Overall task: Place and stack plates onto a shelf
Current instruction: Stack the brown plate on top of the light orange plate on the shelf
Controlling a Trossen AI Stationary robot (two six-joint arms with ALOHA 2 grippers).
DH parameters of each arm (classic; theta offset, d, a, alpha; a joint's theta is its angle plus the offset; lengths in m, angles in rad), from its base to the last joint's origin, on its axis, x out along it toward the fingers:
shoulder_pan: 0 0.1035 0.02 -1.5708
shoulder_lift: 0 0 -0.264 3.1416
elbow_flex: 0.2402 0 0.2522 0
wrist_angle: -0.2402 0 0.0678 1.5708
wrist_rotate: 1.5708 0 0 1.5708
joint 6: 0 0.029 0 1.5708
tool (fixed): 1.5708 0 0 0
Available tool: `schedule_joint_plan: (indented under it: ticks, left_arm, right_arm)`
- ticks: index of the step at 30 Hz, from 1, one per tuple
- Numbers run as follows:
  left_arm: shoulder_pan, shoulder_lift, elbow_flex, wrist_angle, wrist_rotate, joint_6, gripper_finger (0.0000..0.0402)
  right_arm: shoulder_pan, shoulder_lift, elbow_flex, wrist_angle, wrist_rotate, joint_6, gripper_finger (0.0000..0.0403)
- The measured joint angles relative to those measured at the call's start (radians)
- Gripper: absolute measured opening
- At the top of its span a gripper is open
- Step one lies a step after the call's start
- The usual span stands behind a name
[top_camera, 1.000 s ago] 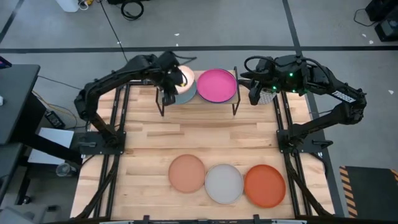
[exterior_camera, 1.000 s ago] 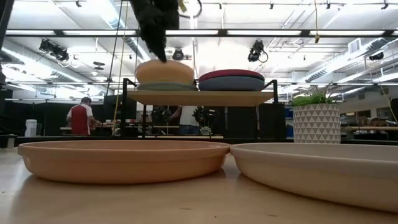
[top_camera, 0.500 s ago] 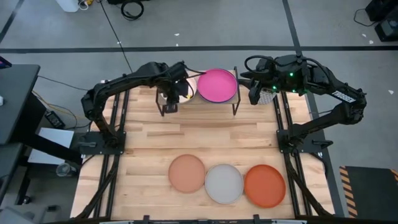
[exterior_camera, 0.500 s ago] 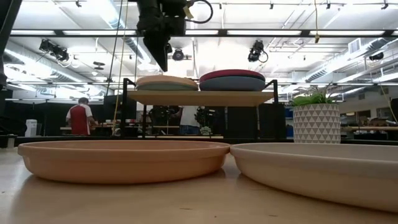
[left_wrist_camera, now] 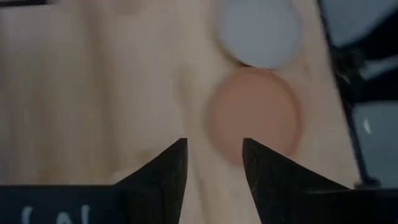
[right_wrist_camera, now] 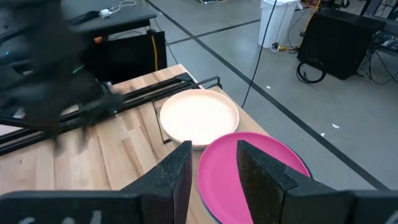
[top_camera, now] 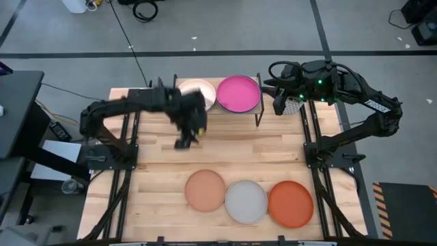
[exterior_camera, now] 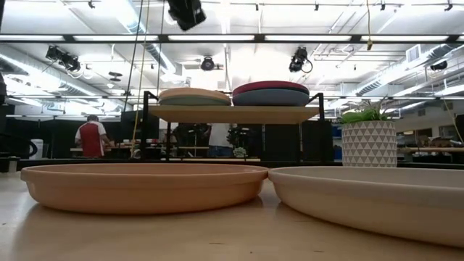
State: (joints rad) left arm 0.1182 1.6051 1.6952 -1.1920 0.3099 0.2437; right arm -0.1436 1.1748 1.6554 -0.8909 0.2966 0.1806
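On the small wood-topped black-legged shelf [top_camera: 257, 113], at the surface's [top_camera: 157, 160] twelve o'clock edge, a round cream-white plate [top_camera: 196, 91] is stacked beside a round magenta pink plate [top_camera: 237, 93]. Peach-tan [top_camera: 205, 190], grey [top_camera: 246, 201] and orange [top_camera: 290, 203] round plates are lined up at six o'clock. The left hand [top_camera: 186, 139] is held open above the bare centre; the right hand [top_camera: 278, 102], jaws parted and empty, is kept at the shelf's three o'clock.

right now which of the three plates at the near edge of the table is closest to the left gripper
The peach-tan plate, leftmost of the row. The left gripper hangs open just beyond it; the grey plate and orange plate lie farther right.
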Motion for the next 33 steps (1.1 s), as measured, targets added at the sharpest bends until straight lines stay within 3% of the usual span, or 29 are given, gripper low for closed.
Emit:
schedule_joint_plan:
  ticks: [4,10,15,18,22,24,27,33]
  left_arm:
    - [-0.174,0.002,-0.132,0.157,-0.006,-0.096,0.0147]
    - [-0.277,0.003,-0.365,0.323,-0.008,-0.302,0.0141]
    - [-0.463,0.003,-0.479,0.444,-0.016,-0.320,0.0141]
    - [-0.604,0.003,-0.544,0.570,-0.111,-0.284,0.0141]
    - [-0.738,0.021,-0.605,0.705,-0.335,-0.222,0.0141]
    - [-0.753,0.038,-0.617,0.750,-0.363,-0.212,0.0141]
    - [-0.746,0.076,-0.624,0.772,-0.308,-0.243,0.0141]
    - [-0.737,0.164,-0.625,0.778,-0.312,-0.182,0.0141]
  right_arm:
    - [0.000,0.000,0.000,0.000,0.000,-0.005,0.0132]
    - [0.000,0.000,0.000,0.000,-0.001,-0.009,0.0132]
    - [0.000,0.000,0.000,0.000,-0.001,-0.025,0.0132]
    - [0.000,0.000,0.000,-0.001,-0.002,-0.024,0.0132]
    - [-0.002,0.001,0.000,-0.001,-0.002,-0.025,0.0132]
    - [-0.002,0.003,0.000,-0.001,-0.002,-0.023,0.0132]
    - [-0.002,0.006,0.000,-0.001,-0.002,-0.019,0.0132]
    - [-0.002,0.020,0.000,-0.002,-0.012,-0.015,0.0132]
